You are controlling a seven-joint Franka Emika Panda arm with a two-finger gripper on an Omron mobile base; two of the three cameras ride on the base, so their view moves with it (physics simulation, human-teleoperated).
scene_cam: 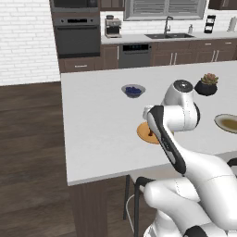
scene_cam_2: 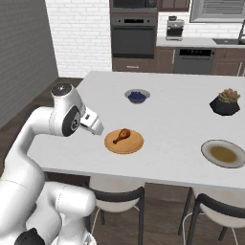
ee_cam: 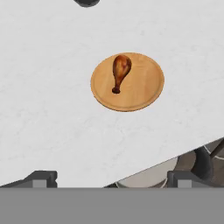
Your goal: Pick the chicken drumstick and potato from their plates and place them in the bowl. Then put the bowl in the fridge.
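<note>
I had the fingers [ee_cam: 109, 178] wide, w/ nothing held, above the bench [ee_cam: 52, 87], drumstick [ee_cam: 120, 71] lying on the wooden plate [ee_cam: 144, 89].

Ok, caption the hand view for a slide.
Open tool hovers above the chicken drumstick lying on the wooden plate near the white counter edge.
</note>
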